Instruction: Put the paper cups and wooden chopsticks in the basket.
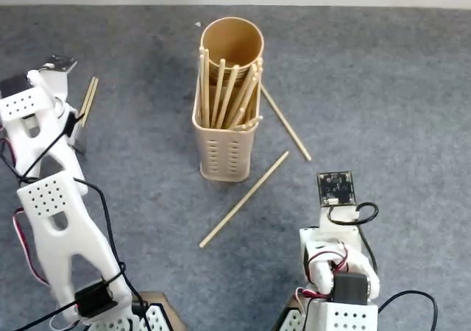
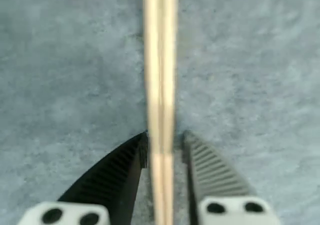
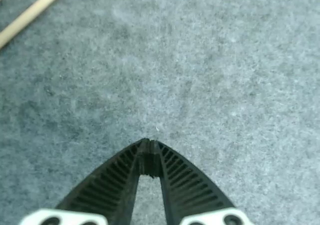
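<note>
A tall beige perforated basket [image 1: 224, 158] stands mid-table, holding a brown paper cup [image 1: 232, 40] and several wooden chopsticks [image 1: 228, 95]. Two loose chopsticks lie on the carpet: one [image 1: 244, 198] in front of the basket, one [image 1: 285, 123] to its right. At the far left, my left gripper [image 2: 165, 140] is closing on a pair of chopsticks [image 2: 160, 70] [image 1: 90, 99] that run between its fingers. My right gripper [image 3: 150, 146] is shut and empty over bare carpet at the front right; a chopstick [image 3: 30, 12] lies beyond it.
Grey carpet [image 1: 383, 88] covers the table. The right arm's body [image 1: 335, 272] sits at the front right and the left arm's white links [image 1: 51, 213] run along the left edge. Open carpet lies right of the basket.
</note>
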You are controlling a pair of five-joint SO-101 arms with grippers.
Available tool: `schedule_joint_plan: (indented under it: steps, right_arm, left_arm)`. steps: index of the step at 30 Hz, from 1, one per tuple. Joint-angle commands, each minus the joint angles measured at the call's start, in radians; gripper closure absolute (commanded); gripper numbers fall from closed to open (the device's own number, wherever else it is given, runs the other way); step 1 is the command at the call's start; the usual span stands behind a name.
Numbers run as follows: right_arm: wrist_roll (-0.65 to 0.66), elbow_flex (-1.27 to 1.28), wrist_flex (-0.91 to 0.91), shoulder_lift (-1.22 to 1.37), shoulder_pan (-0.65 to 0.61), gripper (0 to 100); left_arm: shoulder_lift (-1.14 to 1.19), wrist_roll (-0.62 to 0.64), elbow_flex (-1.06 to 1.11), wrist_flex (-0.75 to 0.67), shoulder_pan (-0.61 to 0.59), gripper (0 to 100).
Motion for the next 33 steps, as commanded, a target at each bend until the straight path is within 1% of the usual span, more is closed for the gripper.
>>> schedule_joint_plan:
  steps: [1, 2, 6, 9, 14, 17, 19, 28, 32, 33]
  right_arm:
    - [0.002, 0.153, 0.007, -0.013, 0.007, 99.2]
    - [0.002, 0.153, 0.007, -0.013, 0.007, 99.2]
    - [0.002, 0.153, 0.007, -0.013, 0.007, 99.2]
    - [0.002, 0.153, 0.007, -0.013, 0.007, 99.2]
    - [0.002, 0.153, 0.007, -0.013, 0.007, 99.2]
    - [0.002, 0.153, 0.007, -0.013, 0.007, 99.2]
    - [0.002, 0.153, 0.007, -0.013, 0.007, 99.2]
    - [0.002, 0.153, 0.007, -0.013, 0.007, 99.2]
    - [0.002, 0.153, 0.007, -0.013, 0.007, 99.2]
    - [0.002, 0.153, 0.007, -0.013, 0.007, 99.2]
  left_arm:
    - [0.012, -0.044, -0.007, 0.021, 0.022, 99]
    - [0.008, -0.049, -0.005, 0.028, 0.035, 100]
    - [-0.002, -0.049, -0.012, 0.031, 0.067, 100]
    - [-0.062, -0.046, -0.005, 0.031, 0.09, 100]
    - [-0.243, 0.006, -0.004, 0.032, 0.136, 100]
    - [-0.394, 0.061, 0.041, 0.034, 0.176, 100]
    - [-0.518, 0.098, 0.125, 0.034, 0.213, 100]
    - [-1.265, 0.265, 0.727, 0.029, 0.449, 100]
    - [-1.563, 0.307, 0.935, 0.025, 0.542, 100]
    - [-1.626, 0.315, 0.99, 0.0, 0.564, 100]
